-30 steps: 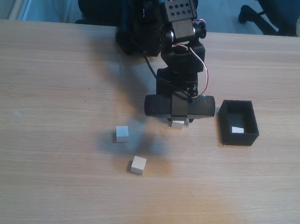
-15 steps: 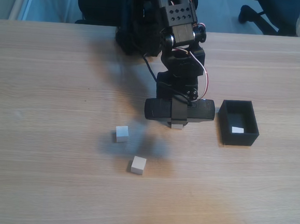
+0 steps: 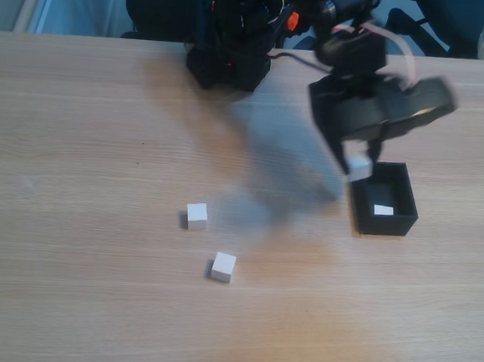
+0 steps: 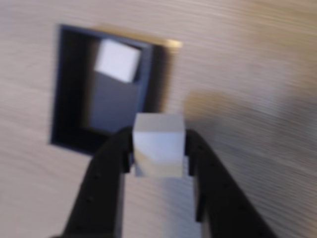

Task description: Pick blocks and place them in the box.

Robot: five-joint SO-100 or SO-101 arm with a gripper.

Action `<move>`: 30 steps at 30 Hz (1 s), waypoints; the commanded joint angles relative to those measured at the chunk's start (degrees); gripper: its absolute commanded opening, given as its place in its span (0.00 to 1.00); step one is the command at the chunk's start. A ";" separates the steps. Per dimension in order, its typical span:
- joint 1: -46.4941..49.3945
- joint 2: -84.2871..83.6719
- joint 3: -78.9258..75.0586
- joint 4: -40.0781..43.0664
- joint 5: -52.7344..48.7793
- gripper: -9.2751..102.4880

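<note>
My gripper (image 4: pixel 158 148) is shut on a white block (image 4: pixel 158 145), held in the air beside the black box (image 4: pixel 74 89). In the fixed view the gripper (image 3: pixel 359 167) and its block (image 3: pixel 360 167) hang blurred over the box's (image 3: pixel 384 223) far-left corner. One white block (image 3: pixel 382 210) lies inside the box, seen also in the wrist view as a block (image 4: pixel 117 60) at the far end. Two more blocks rest on the table: one block (image 3: pixel 196 216) left of centre and another block (image 3: pixel 223 266) nearer the front.
The arm's black base (image 3: pixel 228 54) stands at the table's back edge. A chair base (image 3: pixel 406 18) and a floor strip lie beyond the table. Bare wooden table (image 3: pixel 66 285) surrounds the loose blocks and the box.
The gripper closed on the block at the table's middle, lifted it and swung right to the box. The other blocks have not moved.
</note>
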 commanded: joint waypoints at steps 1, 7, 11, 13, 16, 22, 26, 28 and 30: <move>-3.43 0.62 -7.12 2.55 1.05 0.08; -6.68 -1.76 -8.53 2.37 2.90 0.11; -6.86 -4.31 -8.79 1.05 3.25 0.14; -6.77 -5.45 -9.58 0.44 2.90 0.14; -6.50 -7.47 -11.95 -0.18 2.55 0.16; -5.54 -10.37 -15.64 0.44 2.20 0.19; -4.39 -10.72 -15.91 1.23 1.23 0.20; -3.25 -10.28 -15.82 2.64 1.14 0.18; -1.32 -8.88 -15.03 3.96 1.05 0.13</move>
